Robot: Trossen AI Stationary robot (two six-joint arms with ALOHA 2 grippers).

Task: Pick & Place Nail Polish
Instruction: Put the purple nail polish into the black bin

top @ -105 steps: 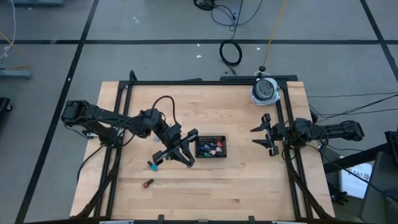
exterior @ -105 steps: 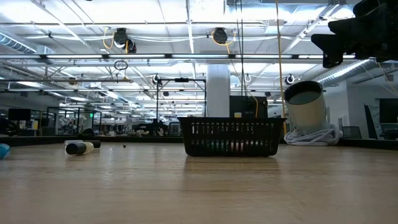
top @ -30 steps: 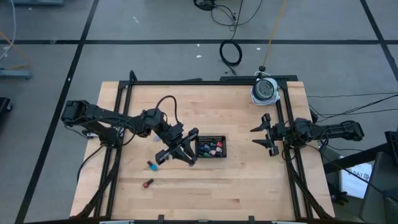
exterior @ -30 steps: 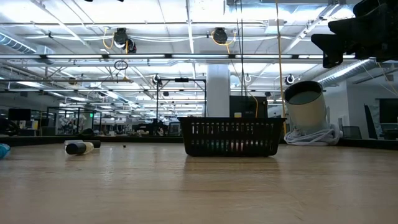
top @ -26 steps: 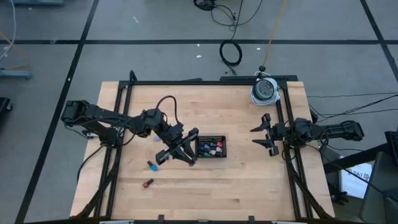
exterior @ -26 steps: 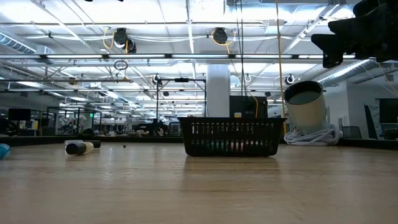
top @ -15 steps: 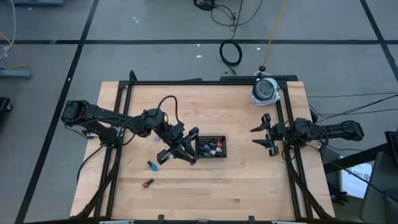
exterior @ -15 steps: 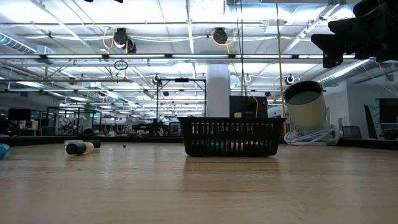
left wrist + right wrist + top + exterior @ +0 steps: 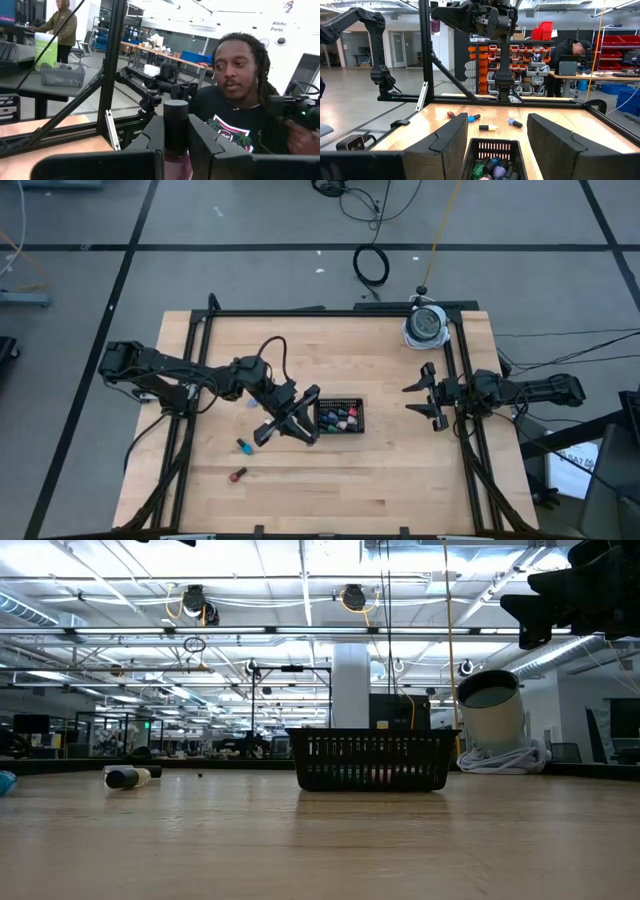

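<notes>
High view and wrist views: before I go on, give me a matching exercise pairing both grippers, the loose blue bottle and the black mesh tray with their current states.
Things:
1. left gripper
2. right gripper
3. small blue nail polish bottle
4. black rectangular mesh tray

States:
A. holds several coloured bottles
B. open, by the table's right edge
C. lying loose on the bare wood
D. shut on a dark-capped nail polish bottle

Pairs: 1-D, 2-B, 3-C, 4-A
</notes>
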